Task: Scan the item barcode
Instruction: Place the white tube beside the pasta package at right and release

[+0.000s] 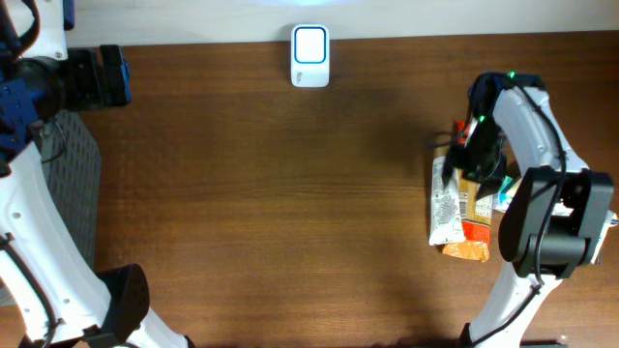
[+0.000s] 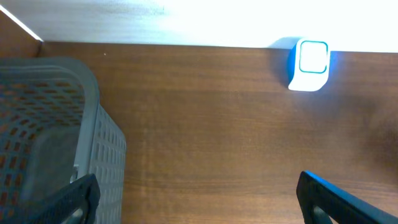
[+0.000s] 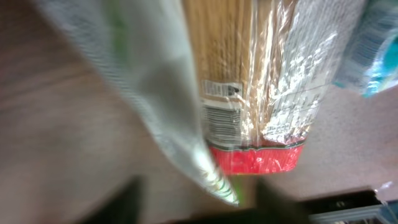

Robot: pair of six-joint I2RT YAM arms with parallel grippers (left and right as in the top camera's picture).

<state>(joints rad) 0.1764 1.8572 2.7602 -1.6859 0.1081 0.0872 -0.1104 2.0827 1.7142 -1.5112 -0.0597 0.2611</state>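
- Hovering right end effector (image 3: 199, 196) over pkt pile (image 1: 455, 208) at 3 o'clock, jaws apart, prob letting go of a pkt.
- Pasta pkt (image 3: 249, 93) barcode (image 3: 221, 121) faces the wrist cam; scanner (image 1: 309, 56) at 12 o'clock.
- Left end effector (image 2: 199, 180) spread wide, idle.

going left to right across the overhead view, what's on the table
grey basket → white scanner → pile of food packets
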